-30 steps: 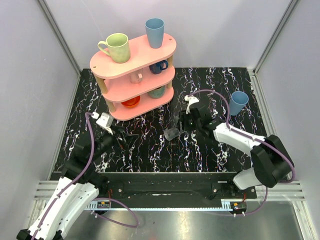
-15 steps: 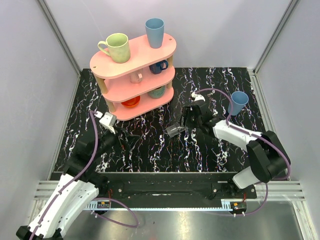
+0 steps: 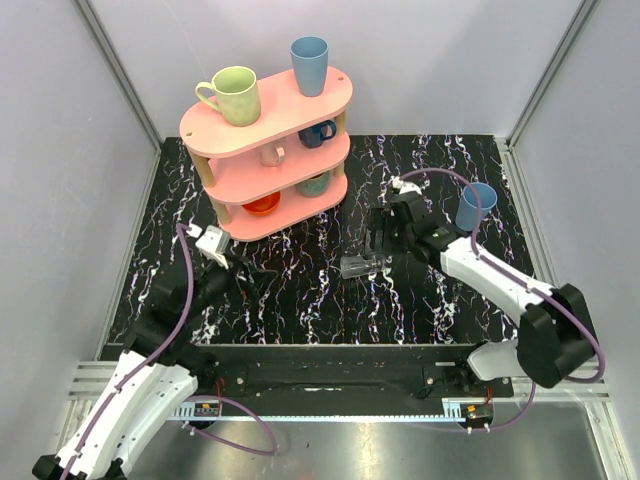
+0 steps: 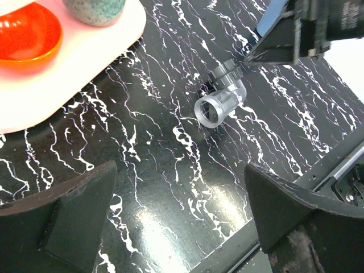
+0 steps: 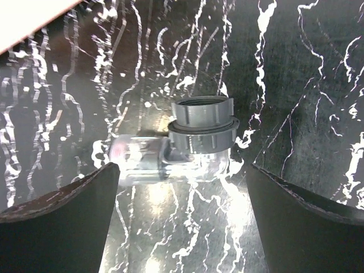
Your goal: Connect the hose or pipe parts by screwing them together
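Observation:
The pipe parts lie joined on the black marble table: a clear elbow (image 3: 356, 267) with a grey threaded collar (image 5: 203, 126) on one end. The elbow (image 5: 142, 162) rests on its side, nothing touching it. My right gripper (image 3: 379, 238) hangs just behind and above it, open; in the right wrist view the right gripper (image 5: 182, 193) straddles the piece with its dark fingers (image 5: 57, 222) well clear. My left gripper (image 4: 182, 182) is open and empty, low over the table to the left, with the elbow (image 4: 220, 102) ahead of it. In the top view the left gripper (image 3: 258, 281) is well away from the piece.
A pink three-tier shelf (image 3: 225, 122) with mugs and an orange bowl (image 4: 25, 31) stands at the back left. A blue cup (image 3: 476, 205) stands on the table behind the right arm. The table's front edge and metal rail (image 3: 330, 365) run just before the arm bases.
My right gripper has opened and let go of the pipe piece, which now lies on the table, and has drawn back slightly. The left arm has barely moved.

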Controlling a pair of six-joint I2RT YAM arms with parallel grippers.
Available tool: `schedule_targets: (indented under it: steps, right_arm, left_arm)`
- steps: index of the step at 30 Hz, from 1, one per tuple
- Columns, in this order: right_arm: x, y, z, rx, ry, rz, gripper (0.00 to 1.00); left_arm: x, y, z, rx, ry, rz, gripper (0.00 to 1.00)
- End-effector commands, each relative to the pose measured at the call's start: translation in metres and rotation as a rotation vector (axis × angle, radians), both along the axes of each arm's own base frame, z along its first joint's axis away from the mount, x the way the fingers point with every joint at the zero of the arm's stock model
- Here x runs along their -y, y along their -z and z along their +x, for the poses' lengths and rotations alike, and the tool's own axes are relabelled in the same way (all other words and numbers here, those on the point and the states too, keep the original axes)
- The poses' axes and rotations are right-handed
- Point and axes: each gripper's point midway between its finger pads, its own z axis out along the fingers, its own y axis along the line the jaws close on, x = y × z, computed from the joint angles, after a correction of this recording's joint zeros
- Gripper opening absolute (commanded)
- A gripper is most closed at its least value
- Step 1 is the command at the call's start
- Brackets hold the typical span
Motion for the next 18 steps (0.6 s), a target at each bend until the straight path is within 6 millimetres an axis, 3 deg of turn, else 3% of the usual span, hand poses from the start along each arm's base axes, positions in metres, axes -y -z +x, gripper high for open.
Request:
schedule_targets:
  steps: [1, 4, 5, 8, 12, 14, 15, 18]
  right_arm:
    - [0.001, -0.055, -0.003, 0.069, 0.002, 0.053, 1.0]
    - [-0.002, -0.088, -0.015, 0.132, -0.034, 0.133, 1.0]
    - [-0.001, -0.108, -0.021, 0.175, -0.039, 0.175, 1.0]
    - [0.012, -0.137, -0.032, 0.263, -0.003, 0.219, 1.0]
    - [0.025, -0.153, -0.046, 0.327, 0.032, 0.259, 1.0]
    - [0.024, -0.165, -0.053, 0.375, 0.002, 0.293, 1.0]
    - [0.023, -0.159, -0.055, 0.378, -0.012, 0.297, 1.0]
    - [0.022, -0.17, -0.058, 0.442, -0.036, 0.335, 1.0]
  left_arm:
    - [-0.011, -0.027, 0.008, 0.098, -0.077, -0.014, 0.99]
    - [-0.016, -0.049, 0.005, 0.129, -0.102, -0.053, 0.99]
    - [-0.017, -0.056, 0.003, 0.134, -0.112, -0.074, 0.99]
    - [-0.03, -0.086, -0.002, 0.165, -0.182, -0.125, 0.99]
    - [-0.041, -0.113, -0.013, 0.2, -0.219, -0.171, 0.99]
    - [-0.042, -0.121, -0.018, 0.215, -0.215, -0.193, 0.99]
    - [-0.042, -0.127, -0.021, 0.229, -0.211, -0.2, 0.99]
    - [-0.047, -0.136, -0.024, 0.26, -0.226, -0.209, 0.99]
